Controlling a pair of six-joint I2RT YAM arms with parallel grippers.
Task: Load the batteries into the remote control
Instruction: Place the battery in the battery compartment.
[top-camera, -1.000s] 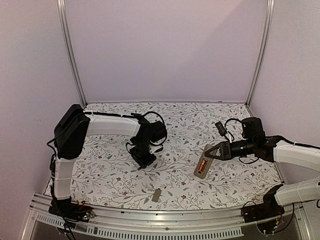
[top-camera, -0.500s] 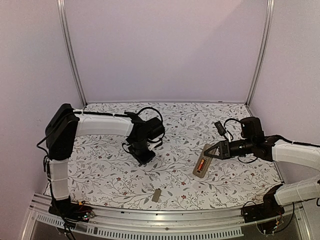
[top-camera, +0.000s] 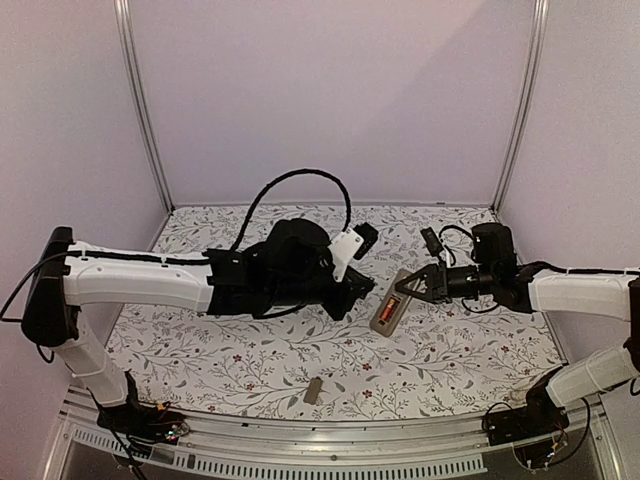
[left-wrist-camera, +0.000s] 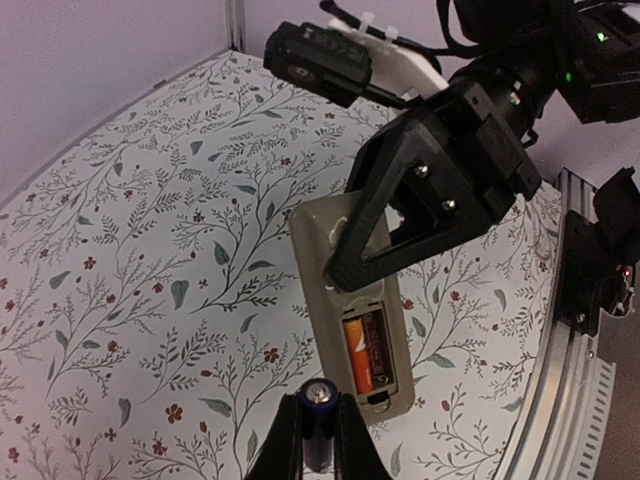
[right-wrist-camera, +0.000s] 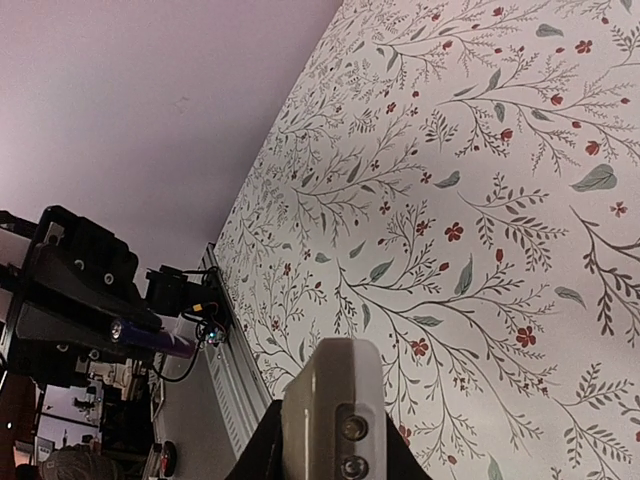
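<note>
Left wrist view: the left pincer (left-wrist-camera: 318, 445) is clenched on one battery (left-wrist-camera: 319, 405), gripped at mid-body with one end pointing out past the fingertips. It sits just short of the lower end of the remote control (left-wrist-camera: 308, 240). The right pincer (left-wrist-camera: 352, 262) is clamped across the remote's upper section, recess side facing this cam. One orange battery (left-wrist-camera: 367, 350) sits in the recess. The slot beside it looks vacant, though the angle is poor. Whether the remote's lower end rests on the table (left-wrist-camera: 130, 250) can't be told.

Handling: the battery is a small, rigid, smooth cyl. It is light and prone to roll or twist in the grip. Hold it at mid-length, leaving both ends free to seat vs. the contacts. The remote is likely a stiff, light plastic shell. Hold it by the front and back faces, clear of the recess, approx. as now. Expect spring resistance at insertion, so brace w/ the right arm. The cover plate (top-camera: 313, 390) lies near the table's front edge, well apart.
</note>
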